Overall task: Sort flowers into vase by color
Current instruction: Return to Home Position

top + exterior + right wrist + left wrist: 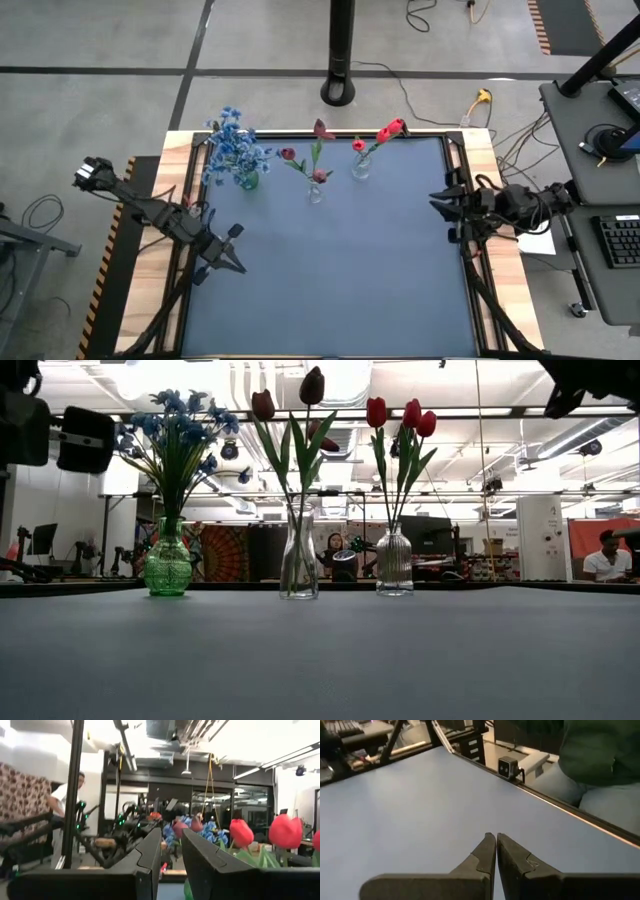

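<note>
Two-finger left gripper (495, 838): fingers pressed together with nothing between them; it hung over the left part of the table (340, 290).
Right gripper (171, 834): fingers a narrow gap apart and empty; it sat at the table's right edge, pointed toward the flowers.
Blue flowers (176, 428): stood in the green vase (168, 567), leftmost in the row along the far edge.
Dark tulips (312, 385): three, in the middle vase (299, 568), which was clear.
Red tulips (411, 413): three, in the ribbed vase (394, 566), rightmost.
Person (602, 755): green top, just beyond the table edge.
</note>
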Robot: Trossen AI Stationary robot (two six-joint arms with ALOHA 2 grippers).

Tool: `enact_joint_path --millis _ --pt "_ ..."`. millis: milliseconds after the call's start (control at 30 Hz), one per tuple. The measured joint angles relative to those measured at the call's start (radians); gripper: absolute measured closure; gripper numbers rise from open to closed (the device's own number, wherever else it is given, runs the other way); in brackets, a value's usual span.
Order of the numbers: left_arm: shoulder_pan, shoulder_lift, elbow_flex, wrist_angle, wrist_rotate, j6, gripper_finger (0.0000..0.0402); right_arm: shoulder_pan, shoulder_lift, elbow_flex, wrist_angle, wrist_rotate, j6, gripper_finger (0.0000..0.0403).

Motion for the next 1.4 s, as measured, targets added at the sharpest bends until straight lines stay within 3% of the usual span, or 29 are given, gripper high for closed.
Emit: enact_joint_path --millis 200,333,467,533,667,867,1400 --pt "0.0 -0.185 -0.065 -0.049 0.0 0.049 0.0402 0.0 -0.026 0.007 -0.018 -0.008 -0.04 0.0335" --pt "-0.002 -0.286 -0.131 0.005 0.007 0.04 0.0401 0.0 -0.025 -0.022 -0.02 -0.011 -0.032 0.0335" --pt "-0.005 -0.304 -0.132 0.007 0.037 0.068 0.0401 0.0 -0.021 -0.12 0.024 -0.076 -0.021 0.0335" --pt "-0.004 -0.299 -0.132 0.006 0.032 0.071 0.0401 -0.003 -0.014 -0.12 -0.061 -0.066 -0.024 0.0335" --pt "-0.003 -0.301 -0.131 0.006 0.029 0.06 0.0401 -0.006 -0.005 -0.12 -0.082 -0.02 -0.033 0.0335" --pt "-0.003 -0.295 -0.124 0.006 -0.029 0.034 0.0401 -0.006 -0.006 -0.12 -0.035 0.143 0.037 0.0335" --pt "-0.003 -0.293 -0.123 0.006 -0.029 0.033 0.0401 -0.006 -0.004 -0.12 -0.043 0.15 0.067 0.0335"
